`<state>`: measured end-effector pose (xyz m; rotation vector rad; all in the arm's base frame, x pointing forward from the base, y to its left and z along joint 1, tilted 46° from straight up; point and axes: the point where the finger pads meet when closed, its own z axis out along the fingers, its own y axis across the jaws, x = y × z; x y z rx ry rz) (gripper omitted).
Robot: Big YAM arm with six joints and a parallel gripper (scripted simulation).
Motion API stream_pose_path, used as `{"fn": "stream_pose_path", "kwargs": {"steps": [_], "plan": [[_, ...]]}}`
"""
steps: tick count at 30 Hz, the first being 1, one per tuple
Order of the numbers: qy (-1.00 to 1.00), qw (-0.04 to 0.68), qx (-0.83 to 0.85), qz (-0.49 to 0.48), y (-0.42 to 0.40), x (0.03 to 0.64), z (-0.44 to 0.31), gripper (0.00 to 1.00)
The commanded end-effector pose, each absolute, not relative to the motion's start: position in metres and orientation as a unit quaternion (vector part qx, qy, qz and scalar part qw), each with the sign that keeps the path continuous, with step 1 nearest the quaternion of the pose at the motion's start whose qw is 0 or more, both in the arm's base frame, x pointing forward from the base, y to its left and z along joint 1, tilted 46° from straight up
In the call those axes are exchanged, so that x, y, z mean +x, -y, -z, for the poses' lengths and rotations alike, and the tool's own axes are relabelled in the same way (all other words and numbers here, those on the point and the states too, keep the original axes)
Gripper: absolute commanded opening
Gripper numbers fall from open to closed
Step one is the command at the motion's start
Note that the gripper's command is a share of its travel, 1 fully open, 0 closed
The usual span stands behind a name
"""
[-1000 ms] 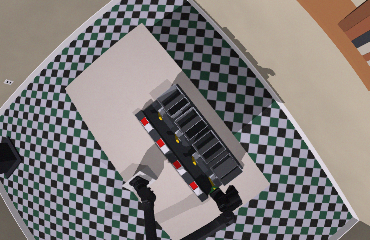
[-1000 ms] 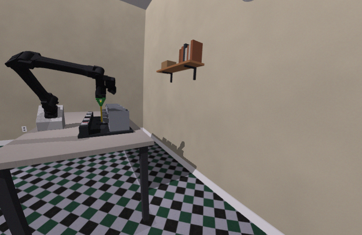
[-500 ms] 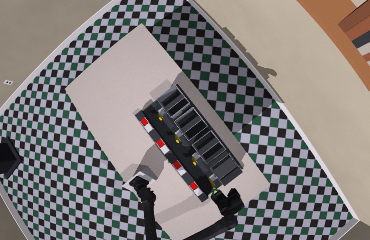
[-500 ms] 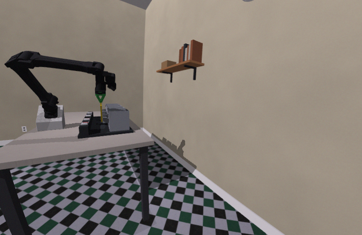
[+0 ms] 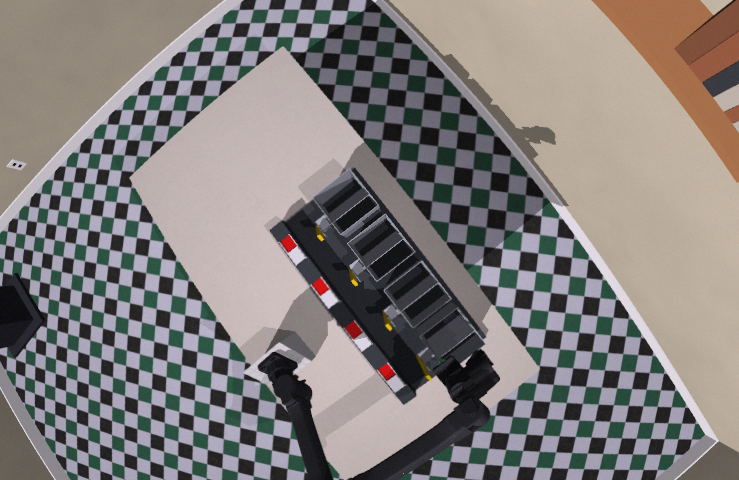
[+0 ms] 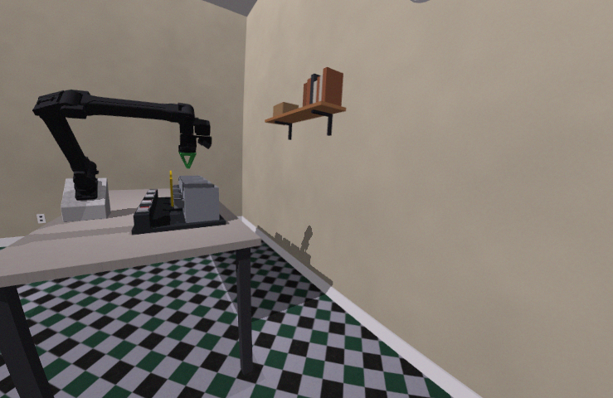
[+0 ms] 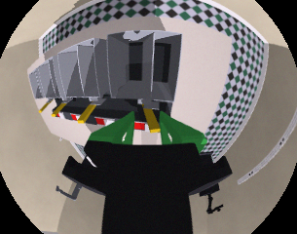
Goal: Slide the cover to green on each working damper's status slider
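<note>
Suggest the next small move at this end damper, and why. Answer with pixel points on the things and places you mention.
I'd probably ease the gripper [image 5: 444,360] [image 6: 187,165] [image 7: 147,115] aside for a fuller look into the end damper [image 5: 452,332] [image 6: 201,204] [image 7: 118,78]: its fingers stand apart above the yellow lever [image 5: 423,366] [image 6: 171,187] [image 7: 151,120], holding nothing, and the slider [image 5: 386,371] [image 7: 139,126] shows red, so blade evidence should come first.

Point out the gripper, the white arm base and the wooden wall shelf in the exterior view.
Gripper [image 6: 187,164]: exterior, between fingertips.
White arm base [image 6: 71,211]: exterior, front face.
Wooden wall shelf [image 6: 294,114]: exterior, board edge.

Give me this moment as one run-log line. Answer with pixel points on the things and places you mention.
gripper [image 5: 442,360] [image 6: 187,167] [image 7: 147,115]: open, empty, raised near end damper [image 5: 452,333] [image 6: 201,204] [image 7: 177,73] | four sliders [image 5: 320,285] [image 6: 145,206] [image 7: 139,126]: all red | dampers: standing behind sliders
</note>
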<state>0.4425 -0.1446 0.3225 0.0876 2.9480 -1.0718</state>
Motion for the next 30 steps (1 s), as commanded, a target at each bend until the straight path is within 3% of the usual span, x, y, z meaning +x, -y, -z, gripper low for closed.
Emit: {"fn": "stream_pose_path", "kwargs": {"steps": [1, 5, 30], "plan": [[-0.931, 0.015, 0.045, 0.361, 0.126, 0.481, -0.329, 0.36], [-0.919, 0.015, 0.044, 0.392, 0.115, 0.51, -0.325, 0.36], [-0.919, 0.017, 0.05, 0.392, 0.12, 0.507, -0.33, 0.36]]}}
